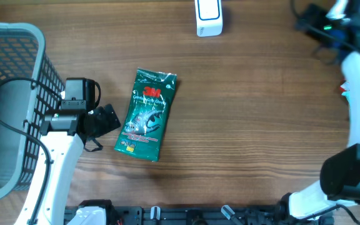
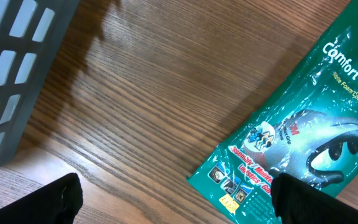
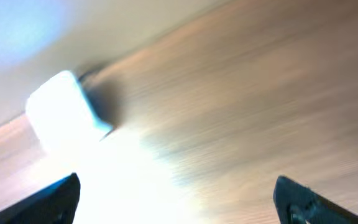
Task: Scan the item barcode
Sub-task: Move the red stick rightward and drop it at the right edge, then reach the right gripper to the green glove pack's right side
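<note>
- Two pincers are spread and empty: left gripper (image 1: 110, 120) between basket (image 1: 39, 69) and glove packet (image 1: 147, 115), right gripper (image 3: 179, 199) well apart from the basket.
- The packet lies flat near the basket.
- Nothing seems done yet; lifting and scanning are left.

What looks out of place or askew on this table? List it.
Nothing is spilled or damaged. The green glove packet lies flat, slightly tilted, printed front up, with no barcode visible. The white scanner sits far off, partly cropped in the overhead view.
</note>
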Controlling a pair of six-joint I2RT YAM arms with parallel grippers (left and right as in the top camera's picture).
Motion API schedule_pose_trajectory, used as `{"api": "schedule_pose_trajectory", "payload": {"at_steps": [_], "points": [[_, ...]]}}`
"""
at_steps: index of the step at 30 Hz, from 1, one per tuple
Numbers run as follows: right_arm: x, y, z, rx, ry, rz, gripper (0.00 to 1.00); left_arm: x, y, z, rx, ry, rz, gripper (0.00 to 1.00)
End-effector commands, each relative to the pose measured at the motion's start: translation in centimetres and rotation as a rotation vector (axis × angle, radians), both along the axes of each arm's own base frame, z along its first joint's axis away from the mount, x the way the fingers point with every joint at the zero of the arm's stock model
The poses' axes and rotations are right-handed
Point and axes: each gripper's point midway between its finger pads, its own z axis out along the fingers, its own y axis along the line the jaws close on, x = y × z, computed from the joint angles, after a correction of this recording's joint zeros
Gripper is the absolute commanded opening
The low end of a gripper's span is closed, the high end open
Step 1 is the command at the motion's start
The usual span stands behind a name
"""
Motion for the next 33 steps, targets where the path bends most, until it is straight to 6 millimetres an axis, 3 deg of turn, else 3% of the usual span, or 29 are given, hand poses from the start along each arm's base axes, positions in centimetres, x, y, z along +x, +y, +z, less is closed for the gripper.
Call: {"api": "schedule_pose_trajectory", "payload": {"at_steps": [1,4,6,8,11,14,19,26,30,33], "points": [[-2.6,11.7,-4.0,0.279,0.182,0.176,1.0,-0.2,0.1,-0.1,0.004,0.003,-0.014,1.0],[-6.1,19.6,-7.2,0.256,0.285,0.347,1.0,-0.2,0.1,-0.1,0.004,0.003,-0.014,1.0],[-8.4,23.4,-9.2,0.235,0.341,0.432,1.0,-0.2,0.1,-0.1,0.004,0.003,-0.014,1.0],[-10.8,26.9,-11.6,0.239,0.41,0.47,1.0,-0.2,0.1,-0.1,0.004,0.003,-0.014,1.0],[-13.6,29.4,-14.6,0.241,0.503,0.478,1.0,-0.2,0.1,-0.1,0.004,0.003,-0.014,1.0],[-15.3,30.1,-15.7,0.218,0.557,0.5,1.0,-0.2,0.1,-0.1,0.004,0.003,-0.014,1.0],[-16.0,29.9,-14.8,0.222,0.565,0.504,1.0,-1.0,1.3,0.0,0.093,0.052,-0.078,1.0],[-17.8,27.9,-15.7,0.149,0.66,0.456,1.0,-1.1,1.6,0.0,0.111,0.055,-0.069,1.0],[-17.8,27.9,-15.7,0.15,0.66,0.456,1.0,1.8,1.0,0.7,0.075,-0.072,-0.068,1.0],[-18.1,27.8,-15.7,0.149,0.674,0.456,1.0,3.9,-2.6,1.3,-0.117,-0.17,-0.138,1.0]]}}
